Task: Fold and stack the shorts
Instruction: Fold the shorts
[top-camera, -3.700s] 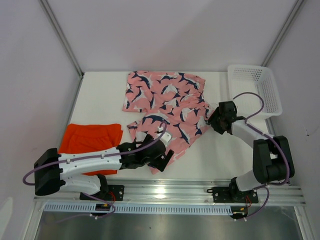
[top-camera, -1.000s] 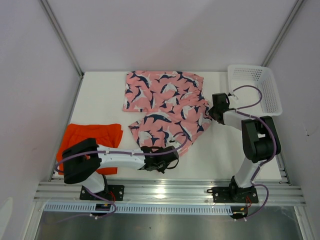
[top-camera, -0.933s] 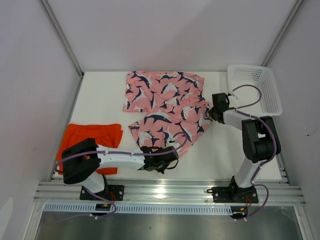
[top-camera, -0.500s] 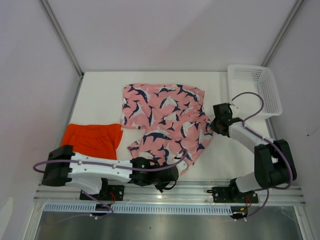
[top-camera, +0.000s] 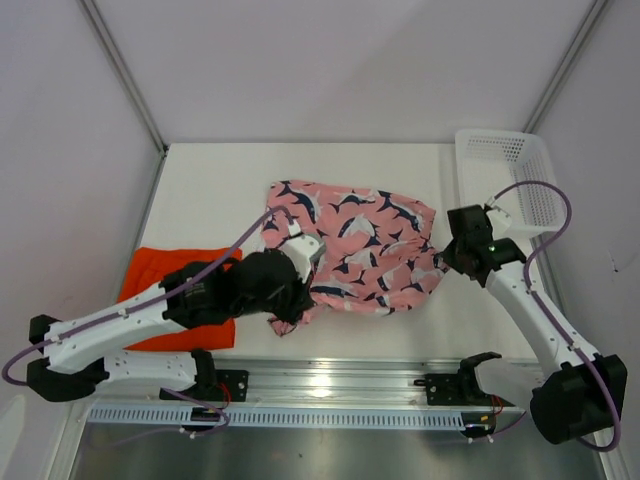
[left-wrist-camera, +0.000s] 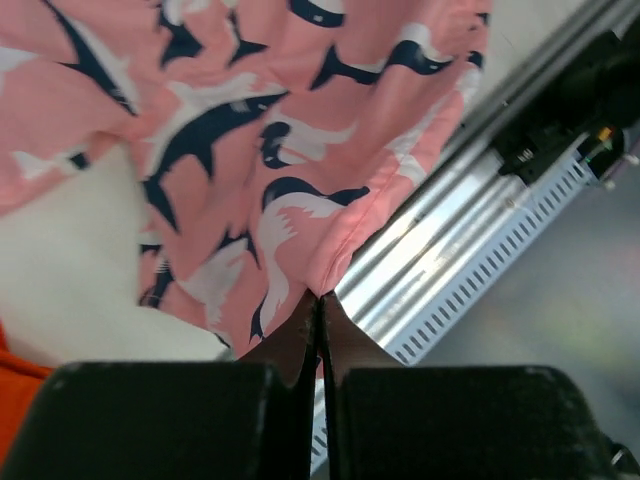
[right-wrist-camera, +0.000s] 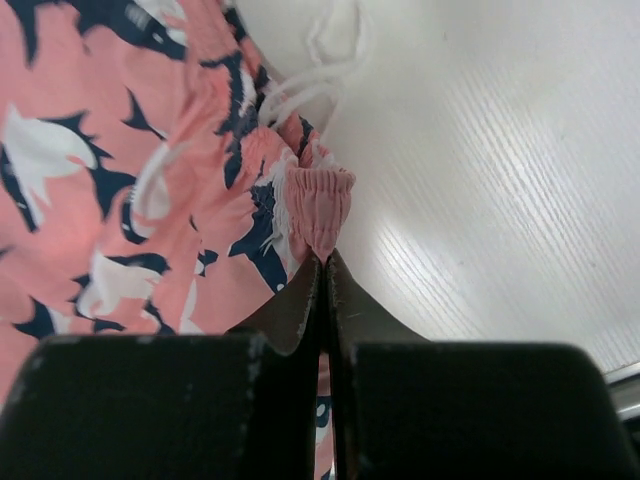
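The pink shorts with the navy-and-white fish print hang stretched between both grippers above the table's middle. My left gripper is shut on their near left hem; the left wrist view shows its tips pinching the pink edge over the front rail. On the right, my right gripper is shut on the gathered waistband; the right wrist view shows its tips nipping that pink elastic beside the white drawstring. The orange shorts lie folded at the near left, partly under my left arm.
A white mesh basket stands at the back right corner. The metal rail runs along the table's near edge. Grey walls close in the left, back and right sides.
Both grippers have lifted the pink shorts off the table. The left arm swung up from the near edge; the cloth now hangs between the grippers.
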